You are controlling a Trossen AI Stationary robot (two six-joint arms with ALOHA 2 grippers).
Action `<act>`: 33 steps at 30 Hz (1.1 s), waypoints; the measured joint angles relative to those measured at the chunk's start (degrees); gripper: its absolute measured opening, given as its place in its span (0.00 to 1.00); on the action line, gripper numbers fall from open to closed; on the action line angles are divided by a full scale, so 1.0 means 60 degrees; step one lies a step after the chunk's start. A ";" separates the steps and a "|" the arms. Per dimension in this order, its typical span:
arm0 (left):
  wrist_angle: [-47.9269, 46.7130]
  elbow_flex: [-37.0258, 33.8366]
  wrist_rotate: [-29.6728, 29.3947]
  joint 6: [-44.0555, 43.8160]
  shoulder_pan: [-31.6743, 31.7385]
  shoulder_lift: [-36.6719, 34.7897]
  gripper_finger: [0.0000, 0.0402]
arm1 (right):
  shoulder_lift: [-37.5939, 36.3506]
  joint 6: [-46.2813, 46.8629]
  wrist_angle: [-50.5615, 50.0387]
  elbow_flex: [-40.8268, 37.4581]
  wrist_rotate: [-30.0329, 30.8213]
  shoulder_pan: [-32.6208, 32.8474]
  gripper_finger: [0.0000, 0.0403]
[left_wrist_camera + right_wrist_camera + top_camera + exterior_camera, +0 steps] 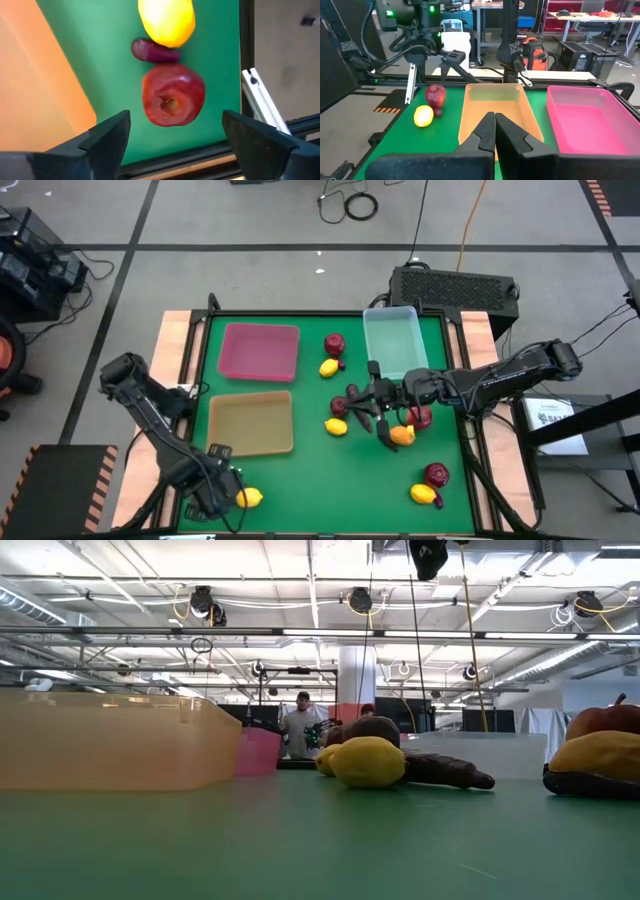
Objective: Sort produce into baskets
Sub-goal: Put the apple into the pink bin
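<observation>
My left gripper [222,492] [175,125] is open at the table's near left, by the tan tray [251,423]. Its fingers hang above a dark red round fruit [173,95] without touching it. A purple eggplant end [152,51] and a yellow lemon [166,21] [250,498] lie just beyond that fruit. My right gripper [358,398] [495,122] is shut and empty over the middle of the table, pointing at the tan tray [495,107] and the maroon-pink tray [587,117]. The clear bin [395,340] stands at the far right.
Loose produce lies on the green mat: a red fruit [334,343] and a lemon [328,367] at the far middle, a lemon [336,426], an orange fruit [402,435], red fruits [420,417] [437,473] and a lemon [424,494] at the right. People stand in the room behind [300,725].
</observation>
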 joint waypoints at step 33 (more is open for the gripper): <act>0.4074 -0.3286 -0.0903 -0.0502 -0.0901 -0.0442 0.80 | 0.0021 0.0320 0.0007 -0.0005 0.1069 -0.0387 0.00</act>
